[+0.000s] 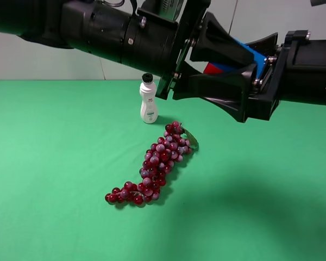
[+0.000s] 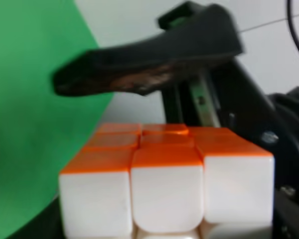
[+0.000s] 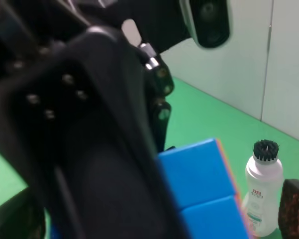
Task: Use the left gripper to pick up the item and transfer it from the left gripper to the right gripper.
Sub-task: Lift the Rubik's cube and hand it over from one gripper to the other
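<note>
Both arms meet high above the table in the exterior view. The item (image 1: 251,54), a puzzle cube, shows only blue and red slivers between the black fingers there. My left gripper (image 1: 228,66) is shut on it. The left wrist view shows the item (image 2: 167,174) close up, orange face on top and white face toward the camera. My right gripper (image 1: 249,73) stands open with its fingers spread around the cube; one finger (image 2: 139,64) hangs above the orange face. The right wrist view shows a blue face of the item (image 3: 199,189) beside a large black finger.
A white bottle (image 1: 148,103) with a black cap stands upright on the green table (image 1: 54,163) at the back. A red grape bunch (image 1: 155,166) lies in front of it. The bottle (image 3: 261,199) also shows in the right wrist view.
</note>
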Robot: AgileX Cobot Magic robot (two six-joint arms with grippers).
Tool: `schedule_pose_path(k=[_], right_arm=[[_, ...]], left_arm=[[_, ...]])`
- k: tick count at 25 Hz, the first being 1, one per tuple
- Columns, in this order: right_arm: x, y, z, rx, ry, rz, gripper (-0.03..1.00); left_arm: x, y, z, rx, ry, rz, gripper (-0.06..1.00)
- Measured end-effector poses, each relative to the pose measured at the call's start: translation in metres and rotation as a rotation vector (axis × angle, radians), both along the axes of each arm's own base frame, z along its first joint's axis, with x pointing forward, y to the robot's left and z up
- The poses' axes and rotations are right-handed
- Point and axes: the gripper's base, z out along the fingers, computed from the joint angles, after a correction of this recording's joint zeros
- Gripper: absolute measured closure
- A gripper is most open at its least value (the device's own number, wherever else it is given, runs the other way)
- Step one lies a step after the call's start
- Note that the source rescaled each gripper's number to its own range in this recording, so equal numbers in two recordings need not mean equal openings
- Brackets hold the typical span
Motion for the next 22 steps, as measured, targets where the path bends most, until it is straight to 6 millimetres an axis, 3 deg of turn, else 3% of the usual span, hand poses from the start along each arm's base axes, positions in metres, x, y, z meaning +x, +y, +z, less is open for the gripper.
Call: schedule_pose_path(k=[12,22], right_arm=[[0.004,0.001,-0.006,-0.018,0.017,-0.001,-0.03],[0.005,0.0,-0.008,-0.05,0.008,-0.008,-0.03]], left_arm=[[0.011,-0.001,-0.021,-0.015,0.028,0.013,0.94],[0.018,0.006,-0.02,-0.044,0.035,0.023,0.94]])
